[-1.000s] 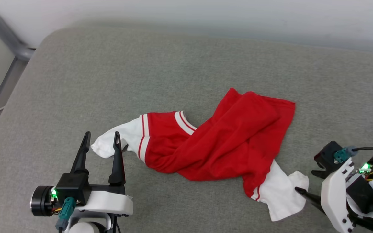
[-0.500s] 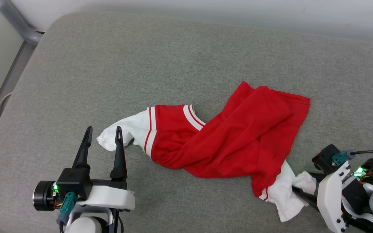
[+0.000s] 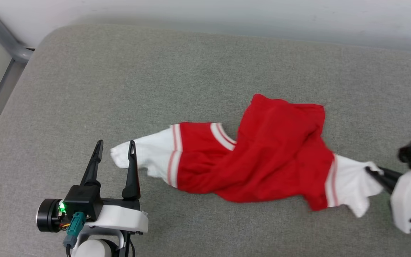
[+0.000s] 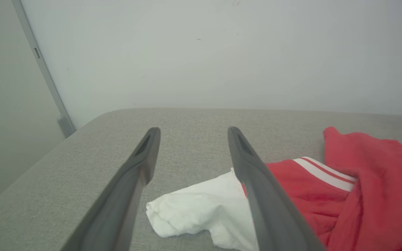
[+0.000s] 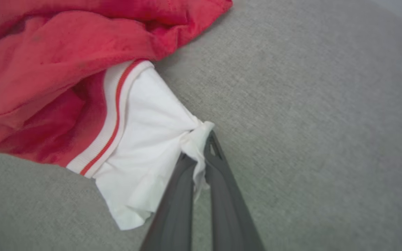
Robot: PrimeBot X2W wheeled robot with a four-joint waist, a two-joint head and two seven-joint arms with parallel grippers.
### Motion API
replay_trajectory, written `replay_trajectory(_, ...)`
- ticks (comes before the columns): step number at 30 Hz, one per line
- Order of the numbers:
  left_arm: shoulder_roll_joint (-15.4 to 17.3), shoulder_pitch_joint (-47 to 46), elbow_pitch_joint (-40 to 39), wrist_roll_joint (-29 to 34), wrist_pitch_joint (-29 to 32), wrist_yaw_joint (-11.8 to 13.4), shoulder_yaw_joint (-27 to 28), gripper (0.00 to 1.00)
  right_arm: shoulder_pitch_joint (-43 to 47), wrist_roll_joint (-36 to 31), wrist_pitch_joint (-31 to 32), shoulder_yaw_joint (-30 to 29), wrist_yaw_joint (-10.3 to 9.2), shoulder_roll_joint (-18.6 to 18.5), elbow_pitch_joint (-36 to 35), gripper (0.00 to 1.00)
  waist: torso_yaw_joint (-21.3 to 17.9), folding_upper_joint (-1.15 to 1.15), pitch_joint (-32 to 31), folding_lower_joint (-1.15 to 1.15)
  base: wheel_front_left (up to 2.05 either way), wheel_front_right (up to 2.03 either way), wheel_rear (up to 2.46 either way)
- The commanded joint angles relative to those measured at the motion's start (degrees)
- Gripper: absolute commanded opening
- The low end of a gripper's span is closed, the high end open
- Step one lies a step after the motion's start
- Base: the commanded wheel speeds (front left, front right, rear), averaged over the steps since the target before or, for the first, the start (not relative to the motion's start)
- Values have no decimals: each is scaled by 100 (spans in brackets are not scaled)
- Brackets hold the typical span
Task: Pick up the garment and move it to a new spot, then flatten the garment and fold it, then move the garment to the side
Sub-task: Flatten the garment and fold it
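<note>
1. Your right hand (image 3: 370, 170) has closed on the white sleeve (image 3: 350, 184) of the red jersey with striped trim (image 3: 273, 150) and drawn it rightward, stretching the cloth.
2. Your left hand (image 3: 115, 144) stands wide and empty at the other white sleeve (image 3: 145, 159).
3. The jersey lies crumpled on the grey padded surface (image 3: 120, 78); the pick-up looks begun, flattening not yet.

1. The head view looks down from above the near edge of the grey cushion (image 3: 120, 71) toward the far wall (image 3: 227, 10), taking in the whole jersey (image 3: 262, 157).
2. The left wrist view sits low and close, looking along the left claw (image 4: 193, 129) toward that wall. It shares the left white sleeve (image 4: 194, 209) with the head view.
3. The right wrist view looks steeply down along the right claw (image 5: 201, 146), very close, sharing the right sleeve (image 5: 145, 139).
</note>
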Motion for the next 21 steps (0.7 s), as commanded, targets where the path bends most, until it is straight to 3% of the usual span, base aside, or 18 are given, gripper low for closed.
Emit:
replay_trajectory(1,-8,57,2,33,-15,-23,3,100,131,-7,-68,-138,-10,-113,115,0,-15,0,-10,0,0,0,0)
replay_trajectory(6,-11,80,27,13,-15,-27,19,100,522,93,-233,-749,-10,-236,710,0,-44,0,-29,0,0,0,0)
replay_trajectory(15,-12,45,103,-26,-15,-63,18,100,1174,297,-381,-1171,-12,107,1948,0,-58,0,-77,0,0,0,0)
replay_trajectory(16,-12,61,107,-12,-15,-65,43,100,1153,400,-466,-1229,-10,205,1934,25,-77,0,-89,0,0,0,0)
replay_trajectory(17,-12,83,109,1,-15,-66,68,100,1115,447,-558,-1276,-9,259,1895,93,-96,0,-104,0,0,0,0)
replay_trajectory(18,-12,102,112,13,-15,-69,84,100,1060,439,-674,-1321,-7,257,1863,100,-110,0,-113,0,0,0,0)
replay_trajectory(21,-11,122,108,60,-15,-89,82,100,860,345,-1080,-1527,-9,229,1728,100,-151,0,-150,0,0,0,0)
